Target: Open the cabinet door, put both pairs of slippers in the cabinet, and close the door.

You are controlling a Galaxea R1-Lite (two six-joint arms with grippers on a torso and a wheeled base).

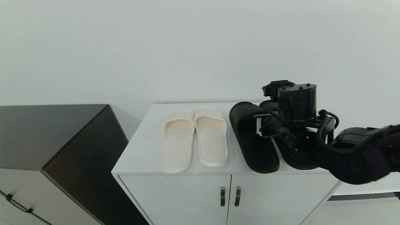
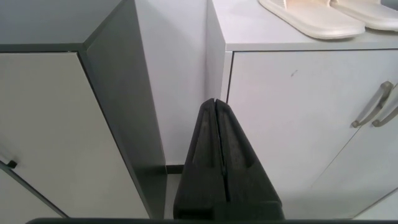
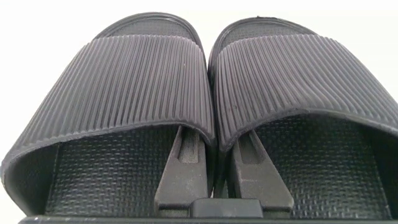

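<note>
Grasp step on black slippers [image 1: 253, 143], right side of cabinet top [image 1: 143, 153]: right gripper [image 3: 214, 132] pinches their adjoining inner walls, one finger inside each. Idle left gripper [image 2: 216, 104] is closed, low, left of the doors [image 1: 175, 200]. These are shut; the next move likely calls for opening one before stowing.

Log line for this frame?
cabinet doors shut | white slippers on top | right gripper shut on black slippers | left gripper shut

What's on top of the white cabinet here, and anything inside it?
On the white two-door cabinet lie cream foam slippers and black ribbed rubber slippers, with the right end effector tucked under the black straps. Its doors are closed, so the inside is hidden.
</note>
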